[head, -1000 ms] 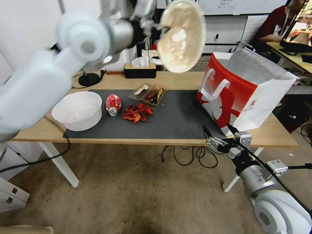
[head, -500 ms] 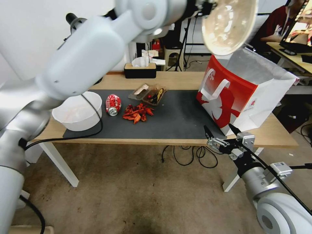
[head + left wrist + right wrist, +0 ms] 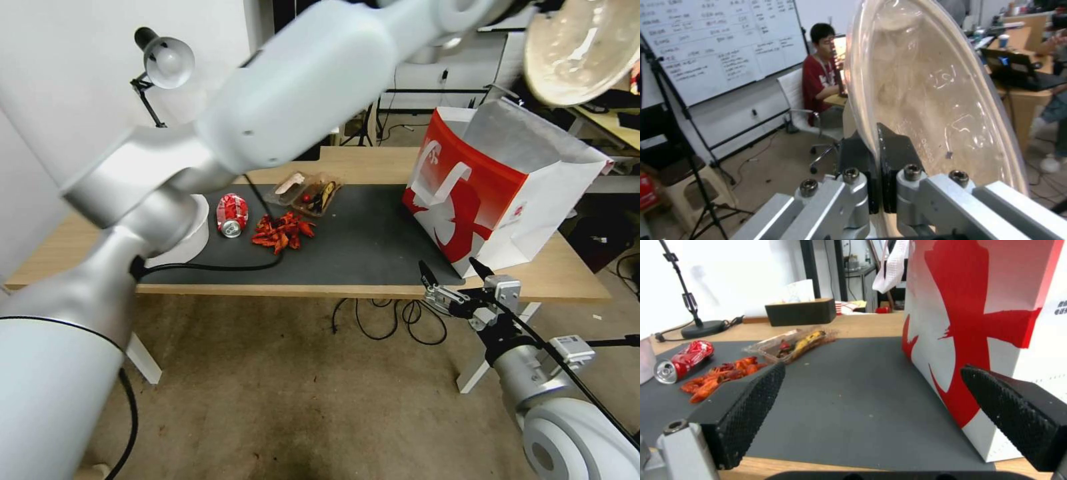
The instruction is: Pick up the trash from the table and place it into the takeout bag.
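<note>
The left gripper, pinching the bowl by its rim, has swung right and is now hovering over the bag. Release looks close. The right gripper is waiting wide open by the table edge.

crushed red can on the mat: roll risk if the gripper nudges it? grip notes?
The crushed red can lies on its side on the table, so it may roll partway; its dents probably stop it soon. It looks empty and light, apt to skid. The metal skin could slip or crumple further.
</note>
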Controlling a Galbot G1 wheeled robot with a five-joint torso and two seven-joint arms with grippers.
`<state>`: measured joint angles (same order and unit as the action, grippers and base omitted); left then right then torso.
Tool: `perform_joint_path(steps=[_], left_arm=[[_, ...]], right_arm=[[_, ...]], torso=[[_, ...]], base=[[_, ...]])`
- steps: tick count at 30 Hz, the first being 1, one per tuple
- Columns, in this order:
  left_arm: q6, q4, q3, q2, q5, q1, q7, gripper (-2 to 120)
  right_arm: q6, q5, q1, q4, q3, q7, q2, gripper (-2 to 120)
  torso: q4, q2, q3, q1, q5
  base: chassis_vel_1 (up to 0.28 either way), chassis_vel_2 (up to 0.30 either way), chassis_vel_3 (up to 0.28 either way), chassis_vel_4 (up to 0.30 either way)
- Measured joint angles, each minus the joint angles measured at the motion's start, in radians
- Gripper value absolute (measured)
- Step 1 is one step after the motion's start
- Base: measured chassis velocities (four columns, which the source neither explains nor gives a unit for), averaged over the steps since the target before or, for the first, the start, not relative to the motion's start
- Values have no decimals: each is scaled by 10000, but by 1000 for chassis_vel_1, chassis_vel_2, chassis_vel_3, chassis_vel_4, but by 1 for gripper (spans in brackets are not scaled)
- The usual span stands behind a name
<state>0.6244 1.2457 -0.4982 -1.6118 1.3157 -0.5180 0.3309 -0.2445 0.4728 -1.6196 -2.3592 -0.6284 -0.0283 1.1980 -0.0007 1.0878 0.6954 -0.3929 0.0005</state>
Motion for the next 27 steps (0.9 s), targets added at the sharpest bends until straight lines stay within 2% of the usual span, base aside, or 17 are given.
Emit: perform_joint_path(steps=[2,6,19,21,22,25,26,27], left_arm=[[-110,-547,-42,-73,-468,117,-125,0],[-198,-768,-118,-54,-841,457,-223,0],[-167,-374,-221,0,-865,849,-194,1],[-156,-279,-237,5,-840,922,-187,11],[-156,-279,-237,5,-840,922,-187,11],[-134,-145,-269,17,-822,1066,-97,28],[-134,-145,-269,17,-822,1066,-97,28],[-120,-85,-273,19,-814,1111,-58,33]], right_arm=[[11,-7,-1,2,-21,0,32,100],[36,-17,10,53,-39,0,65,100],[57,-85,355,419,169,-4,140,100],[62,-86,351,418,158,-6,136,100],[62,-86,351,418,158,-6,136,100],[78,-86,285,408,126,-7,140,100],[78,-86,285,408,126,-7,140,100],[81,-85,283,408,130,-8,152,100]], torso=[[7,0,0,1,-5],[11,0,1,-1,-7],[8,0,1,0,-6],[6,0,1,0,-6],[6,0,1,0,-6],[7,0,1,0,-6],[7,0,1,0,-6],[6,0,0,0,-6]], base=[[0,0,0,0],[0,0,0,0],[0,0,0,0],[0,0,0,0],[0,0,0,0],[0,0,0,0],[0,0,0,0],[0,0,0,0]])
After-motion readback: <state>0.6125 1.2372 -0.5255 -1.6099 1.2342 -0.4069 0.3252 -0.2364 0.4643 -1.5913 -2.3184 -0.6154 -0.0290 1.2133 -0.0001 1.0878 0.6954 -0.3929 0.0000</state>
